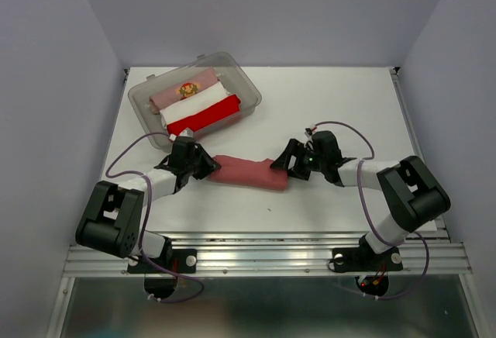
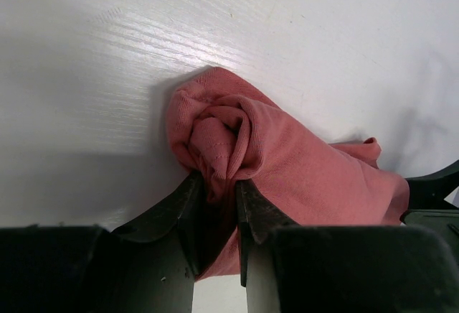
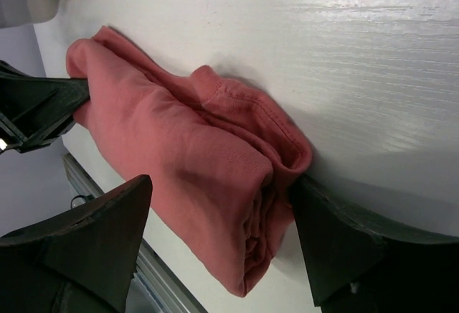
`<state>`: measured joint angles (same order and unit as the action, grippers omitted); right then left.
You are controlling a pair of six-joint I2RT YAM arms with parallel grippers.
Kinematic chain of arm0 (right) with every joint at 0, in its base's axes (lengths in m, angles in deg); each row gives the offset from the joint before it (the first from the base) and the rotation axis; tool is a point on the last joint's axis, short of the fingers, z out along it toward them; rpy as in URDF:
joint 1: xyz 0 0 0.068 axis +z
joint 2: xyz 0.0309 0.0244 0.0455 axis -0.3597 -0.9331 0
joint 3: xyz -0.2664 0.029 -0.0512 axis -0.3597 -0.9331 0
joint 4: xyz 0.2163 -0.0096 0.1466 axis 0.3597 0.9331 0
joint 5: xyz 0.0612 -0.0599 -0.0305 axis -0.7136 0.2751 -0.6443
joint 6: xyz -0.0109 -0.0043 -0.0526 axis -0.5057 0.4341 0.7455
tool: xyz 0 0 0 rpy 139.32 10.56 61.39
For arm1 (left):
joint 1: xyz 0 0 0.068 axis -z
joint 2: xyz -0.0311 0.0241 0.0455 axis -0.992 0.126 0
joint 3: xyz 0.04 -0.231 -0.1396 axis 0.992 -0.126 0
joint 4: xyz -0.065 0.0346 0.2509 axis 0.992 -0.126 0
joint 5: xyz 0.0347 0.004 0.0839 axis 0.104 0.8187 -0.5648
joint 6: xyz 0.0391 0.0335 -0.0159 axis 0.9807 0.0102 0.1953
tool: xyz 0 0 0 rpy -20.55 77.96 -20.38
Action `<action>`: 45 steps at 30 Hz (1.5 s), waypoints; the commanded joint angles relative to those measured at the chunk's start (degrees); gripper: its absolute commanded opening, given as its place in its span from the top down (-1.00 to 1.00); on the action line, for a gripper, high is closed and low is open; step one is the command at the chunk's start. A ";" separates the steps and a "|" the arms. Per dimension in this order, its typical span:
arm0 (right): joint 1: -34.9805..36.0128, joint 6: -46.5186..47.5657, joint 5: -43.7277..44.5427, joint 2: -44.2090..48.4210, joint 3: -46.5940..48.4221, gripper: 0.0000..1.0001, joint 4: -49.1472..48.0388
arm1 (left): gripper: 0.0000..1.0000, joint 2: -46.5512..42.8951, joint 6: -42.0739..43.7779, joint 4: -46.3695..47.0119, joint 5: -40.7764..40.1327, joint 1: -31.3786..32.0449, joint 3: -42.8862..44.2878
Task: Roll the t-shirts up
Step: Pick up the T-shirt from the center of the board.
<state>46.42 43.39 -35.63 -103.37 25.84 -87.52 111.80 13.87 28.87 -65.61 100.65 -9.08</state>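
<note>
Left wrist: left end effector (image 2: 216, 185) pinches the brick-red t-shirt (image 2: 301, 162); right end effector (image 3: 221, 184) straddles it wide, seemingly unclamped.

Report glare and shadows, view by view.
Top external: even light, no strong glare on the table. Left wrist: bright streak above the brick-red t-shirt, shadow at its left. Right wrist: glare at upper right, grey shadow right of the t-shirt.

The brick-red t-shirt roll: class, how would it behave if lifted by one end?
Probably floppy: the t-shirt bunches where the left claw pinches it, so its middle would likely sag. Its loosely folded far end may unroll.
</note>
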 commanded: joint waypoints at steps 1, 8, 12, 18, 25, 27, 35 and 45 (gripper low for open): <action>0.76 1.37 6.48 -0.28 -3.81 -0.75 8.29 | 1.00 -0.42 1.05 -2.16 -1.12 0.04 0.43; 0.76 1.64 12.28 3.06 -5.93 -0.82 11.63 | 1.00 -0.60 1.13 -2.33 -1.29 0.04 0.25; 0.76 2.25 12.03 2.62 -5.84 -0.79 11.99 | 1.00 -0.42 1.22 -2.33 -1.29 0.04 0.34; 4.00 3.04 9.30 -0.54 -4.88 -0.60 9.53 | 1.00 -0.25 1.22 -2.33 -1.29 0.04 0.52; 4.01 -0.12 8.68 -2.21 -6.10 -0.08 5.40 | 1.00 -0.16 1.13 -2.42 -1.21 0.04 0.69; 4.01 -0.47 9.64 -1.60 -6.28 0.17 5.49 | 1.00 -0.16 1.13 -2.51 -1.29 0.04 0.69; 4.01 0.05 10.09 0.33 -4.27 0.99 7.68 | 1.00 -1.48 1.31 -4.95 -1.73 0.13 1.65; 4.01 4.01 11.32 6.66 4.70 0.99 17.77 | 1.00 -10.17 3.77 -18.14 -4.45 0.39 9.30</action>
<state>50.34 43.89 -27.33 -99.50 26.52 -78.14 106.38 15.40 16.78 -66.07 101.39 -4.45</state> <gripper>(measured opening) 0.261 0.295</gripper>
